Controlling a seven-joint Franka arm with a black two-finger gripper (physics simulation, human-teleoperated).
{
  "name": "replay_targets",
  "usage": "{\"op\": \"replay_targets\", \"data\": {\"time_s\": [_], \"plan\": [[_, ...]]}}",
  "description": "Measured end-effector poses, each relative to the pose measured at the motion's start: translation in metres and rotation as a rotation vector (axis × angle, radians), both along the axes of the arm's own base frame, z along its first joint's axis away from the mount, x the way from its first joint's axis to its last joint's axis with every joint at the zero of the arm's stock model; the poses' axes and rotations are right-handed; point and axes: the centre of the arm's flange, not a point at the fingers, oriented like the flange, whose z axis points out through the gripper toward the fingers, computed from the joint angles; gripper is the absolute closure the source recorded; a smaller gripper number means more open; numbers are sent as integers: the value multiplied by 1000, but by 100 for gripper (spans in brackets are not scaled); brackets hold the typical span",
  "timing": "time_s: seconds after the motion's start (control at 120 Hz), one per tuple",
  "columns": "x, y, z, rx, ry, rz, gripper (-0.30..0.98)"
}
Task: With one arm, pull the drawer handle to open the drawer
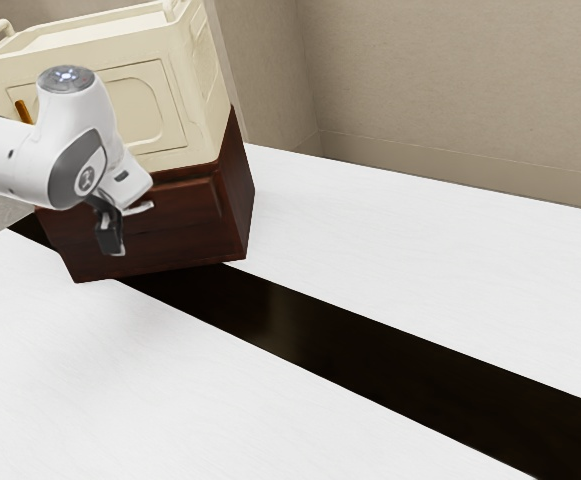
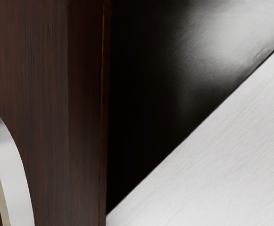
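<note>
Gripper (image 1: 111, 240) positioned before the drawer front (image 1: 175, 225), beside the silver handle (image 1: 142, 208); whether wide or narrow cannot be determined. Dark wooden cabinet (image 1: 238, 190) stands at the desk's (image 1: 390, 250) far corner, exterior view's left, bearing a cream crate (image 1: 195, 100).
</note>
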Motion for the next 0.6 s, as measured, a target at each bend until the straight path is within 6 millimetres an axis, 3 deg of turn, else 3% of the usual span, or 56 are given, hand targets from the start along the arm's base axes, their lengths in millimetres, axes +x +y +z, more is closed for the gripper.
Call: {"op": "replay_targets", "data": {"time_s": [0.6], "plan": [[-51,-34,3,-68,12,-59,2]]}}
